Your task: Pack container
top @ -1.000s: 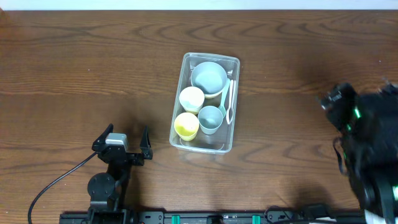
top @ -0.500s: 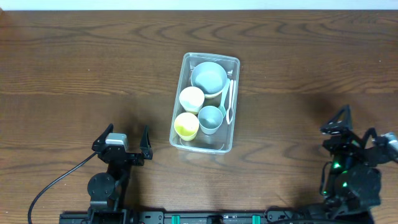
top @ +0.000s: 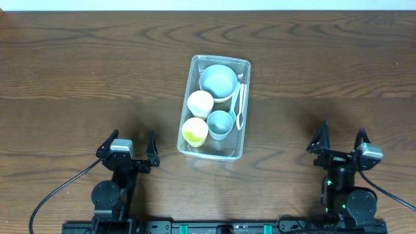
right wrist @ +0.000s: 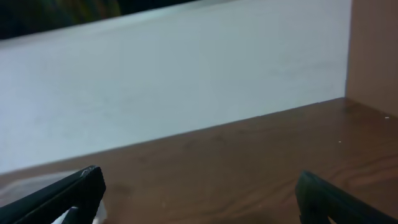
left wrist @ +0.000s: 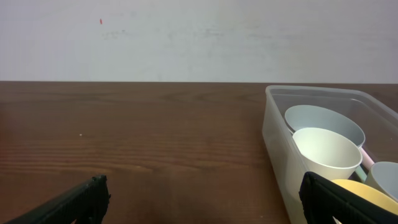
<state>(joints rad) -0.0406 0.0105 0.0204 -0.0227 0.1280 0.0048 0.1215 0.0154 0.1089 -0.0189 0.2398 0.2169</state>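
So the container (top: 221, 58) sits about mid-counter, long side running away from the robot. It's ahead of both claws and between them. The left claw (top: 134, 135) is parked near its front-left corner, apart from it, with both fingers spread wide and nothing in them. The right claw (top: 342, 129) is further off on the other side, also spread wide and holding nothing.

From the left wrist view, the container's wall (left wrist: 277, 143) shows up on the right, just past the right fingertip (left wrist: 314, 185).

The tub is clear plastic with rounded corners and a rim. Inside it are a pale blue bowl (top: 218, 80) at the far end, a cream cup (top: 200, 103) behind a yellow cup (top: 194, 130) on the left, a grey-blue cup (top: 220, 123) next to them, and a white spoon (top: 239, 104) along the right wall.

Bare wood counter (top: 78, 65) runs wide on both sides of the tub. The counter's far edge meets a white wall.
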